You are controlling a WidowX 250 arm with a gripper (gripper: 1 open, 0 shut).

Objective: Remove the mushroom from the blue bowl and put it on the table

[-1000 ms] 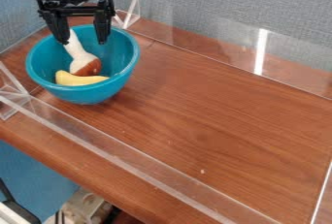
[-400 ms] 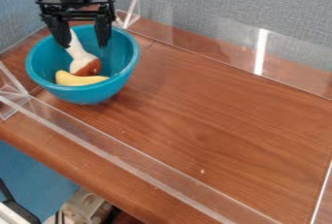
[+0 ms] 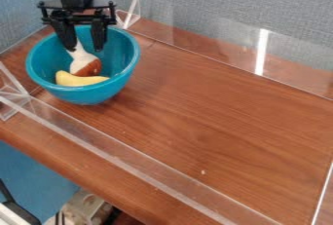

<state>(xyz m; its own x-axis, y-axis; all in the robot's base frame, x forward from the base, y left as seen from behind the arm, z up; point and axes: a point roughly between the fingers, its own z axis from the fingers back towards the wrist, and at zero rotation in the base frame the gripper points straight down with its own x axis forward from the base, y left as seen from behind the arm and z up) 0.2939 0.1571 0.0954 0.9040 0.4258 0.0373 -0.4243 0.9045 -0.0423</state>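
The blue bowl [image 3: 81, 65] stands at the table's [image 3: 208, 112] far left corner. Inside it the mushroom [image 3: 85, 61] leans with its cream stem up and its reddish-brown cap low, beside a yellow banana-shaped piece [image 3: 76, 79]. My gripper [image 3: 80, 42] points straight down into the bowl. Its black fingers [image 3: 66, 36] stand close on either side of the stem. Whether they press on the stem is too small to tell.
Clear acrylic walls [image 3: 260, 49] border the tabletop on all sides. A blue-grey wall stands behind. The bowl sits close to the left and rear acrylic walls. Bare wood stretches to the right and front of the bowl.
The fingers have kept about the same gap around the mushroom's stem. The hand has stayed over the bowl.
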